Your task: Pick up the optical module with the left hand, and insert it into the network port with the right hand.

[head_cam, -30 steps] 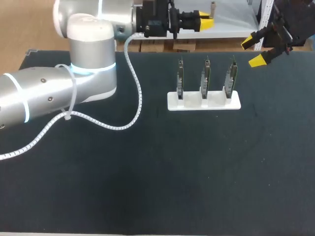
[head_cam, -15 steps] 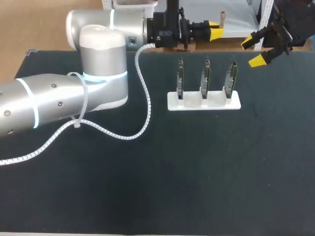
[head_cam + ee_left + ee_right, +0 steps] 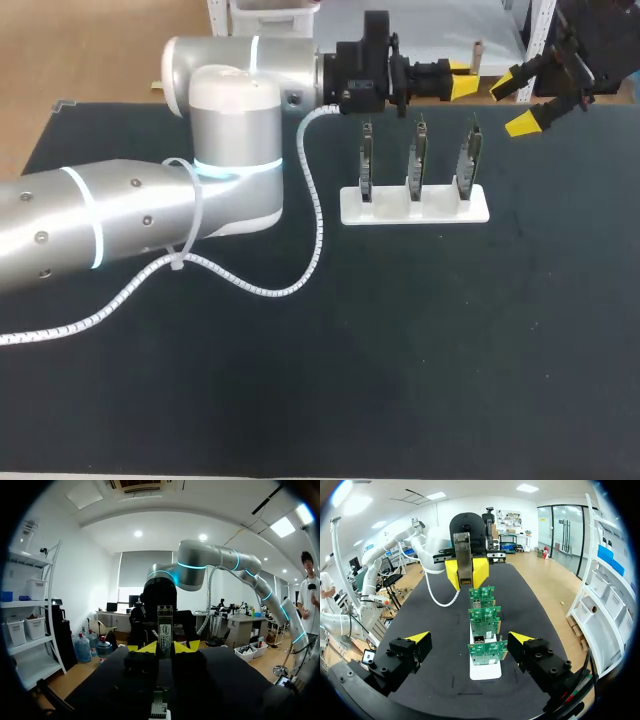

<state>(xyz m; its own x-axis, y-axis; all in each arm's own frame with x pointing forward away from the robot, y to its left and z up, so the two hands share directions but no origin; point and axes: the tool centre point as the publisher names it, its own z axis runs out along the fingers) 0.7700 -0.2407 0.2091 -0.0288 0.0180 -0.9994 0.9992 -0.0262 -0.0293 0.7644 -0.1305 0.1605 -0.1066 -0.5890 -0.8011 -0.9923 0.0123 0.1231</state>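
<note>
Optical module (image 3: 165,630) stands upright, pinched between the yellow tips of the left gripper (image 3: 460,82), which sits in the upper middle of the head view, over the row of three upright circuit boards (image 3: 418,160) slotted into a white stand (image 3: 415,210). The right gripper (image 3: 518,103) hangs in the upper right corner, past the stand's right end, with its fingers spread wide
</note>
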